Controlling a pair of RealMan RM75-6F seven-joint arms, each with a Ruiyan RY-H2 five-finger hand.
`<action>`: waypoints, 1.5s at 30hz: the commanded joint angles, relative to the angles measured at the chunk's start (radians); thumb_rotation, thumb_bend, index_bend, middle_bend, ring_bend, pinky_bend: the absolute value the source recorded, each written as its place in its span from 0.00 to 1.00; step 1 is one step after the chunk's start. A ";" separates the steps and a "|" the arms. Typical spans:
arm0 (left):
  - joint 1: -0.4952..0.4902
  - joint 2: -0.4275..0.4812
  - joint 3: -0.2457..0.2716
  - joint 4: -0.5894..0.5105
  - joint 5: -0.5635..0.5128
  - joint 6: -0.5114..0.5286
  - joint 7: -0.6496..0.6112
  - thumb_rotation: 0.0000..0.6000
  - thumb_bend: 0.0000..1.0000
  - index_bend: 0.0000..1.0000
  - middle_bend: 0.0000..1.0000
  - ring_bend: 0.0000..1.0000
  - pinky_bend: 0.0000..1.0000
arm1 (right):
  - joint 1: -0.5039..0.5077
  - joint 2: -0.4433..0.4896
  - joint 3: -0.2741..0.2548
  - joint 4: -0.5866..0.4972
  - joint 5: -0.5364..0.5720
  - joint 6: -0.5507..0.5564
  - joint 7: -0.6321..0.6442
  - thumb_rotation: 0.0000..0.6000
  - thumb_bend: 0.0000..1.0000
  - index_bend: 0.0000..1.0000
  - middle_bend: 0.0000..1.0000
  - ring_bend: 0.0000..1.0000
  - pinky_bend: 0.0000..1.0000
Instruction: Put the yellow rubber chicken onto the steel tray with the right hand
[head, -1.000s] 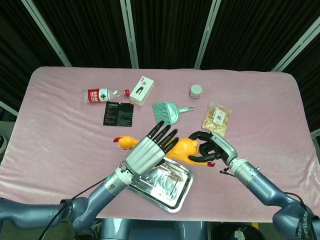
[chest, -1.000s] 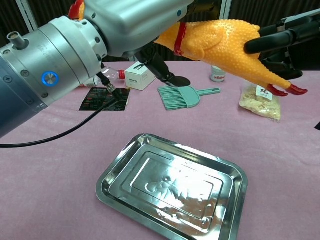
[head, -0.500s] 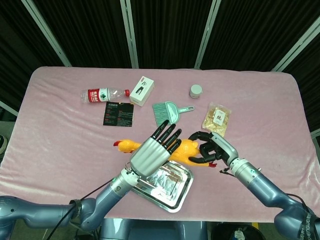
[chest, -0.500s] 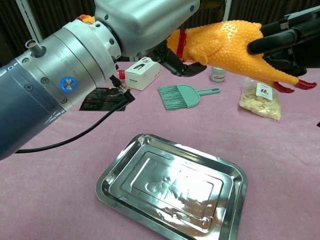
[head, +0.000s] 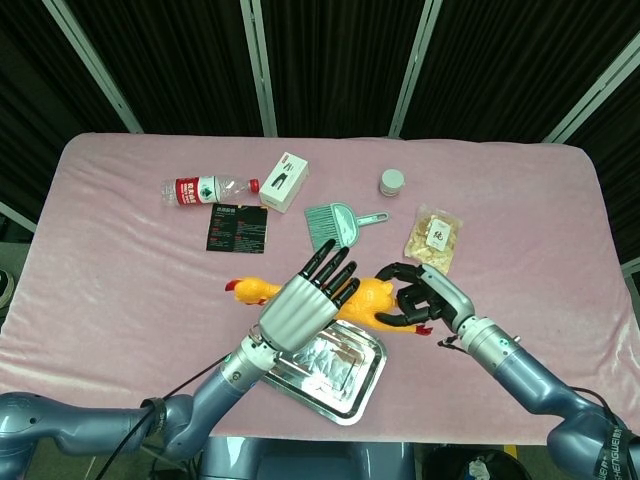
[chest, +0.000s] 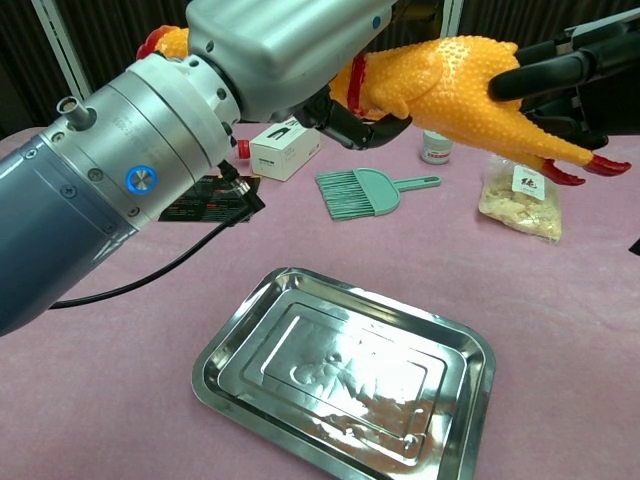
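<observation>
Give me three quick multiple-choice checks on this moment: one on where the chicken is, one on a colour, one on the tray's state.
1. Where is the yellow rubber chicken?
A. Lying in the tray
B. Held in the air by the right hand
C. On the cloth beside the bottle

2. What colour is the small dustpan?
A. Teal green
B. Red
C. Yellow

3. What state is the steel tray in?
A. Holding the chicken
B. Turned upside down
C. Lying open side up with nothing in it

Answers:
1 B: in the chest view the right hand grips the chicken near its legs, well above the tray.
2 A: both views show the dustpan teal green, beside the white box.
3 C: the chest view shows only its bare shiny floor, with the left hand above it, fingers spread.
</observation>
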 joint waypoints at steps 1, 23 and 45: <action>-0.002 -0.006 0.000 0.011 0.004 0.008 -0.013 1.00 0.45 0.61 0.31 0.15 0.15 | -0.001 -0.002 0.002 -0.002 0.004 -0.002 -0.003 1.00 0.56 1.00 0.79 0.78 0.87; 0.014 -0.004 0.022 0.035 0.037 0.057 -0.049 1.00 0.37 0.30 0.26 0.14 0.15 | -0.019 -0.001 0.040 0.002 0.029 -0.016 0.010 1.00 0.56 1.00 0.79 0.78 0.87; 0.031 -0.020 0.031 0.062 0.075 0.109 -0.104 1.00 0.29 0.20 0.19 0.10 0.15 | -0.035 -0.005 0.092 0.031 0.026 -0.070 0.089 1.00 0.57 1.00 0.79 0.78 0.87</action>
